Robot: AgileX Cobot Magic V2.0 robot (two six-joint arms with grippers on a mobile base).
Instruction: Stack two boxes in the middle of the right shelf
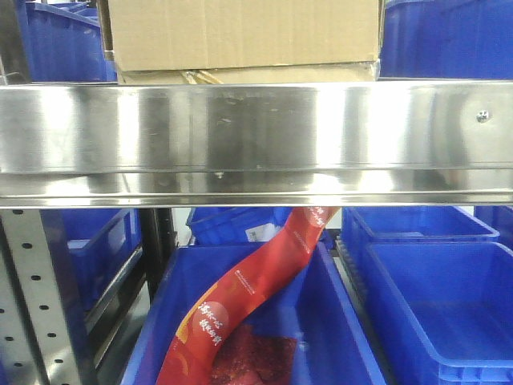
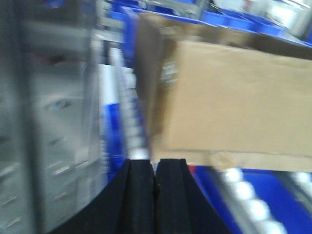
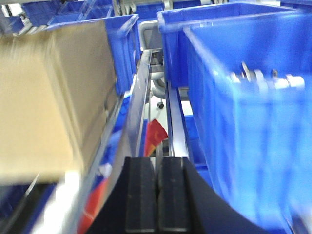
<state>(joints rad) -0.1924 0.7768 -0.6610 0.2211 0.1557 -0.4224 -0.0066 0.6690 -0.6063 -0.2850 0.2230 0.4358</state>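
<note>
Both tools are clenched empty: left tool (image 2: 155, 195), right tool (image 3: 158, 195), black pads together. Ahead-right of the left, ahead-left of the right, sits the large tan corrugated box (image 1: 240, 32). The front and left wrist views show its lower part beneath the hanging flap, on the shiny steel shelf (image 1: 256, 136).

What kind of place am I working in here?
Probably a warehouse or stockroom: shiny stainless-steel shelf tier on perforated metal uprights, rows of blue plastic bins, and a tan corrugated cardboard box.
</note>
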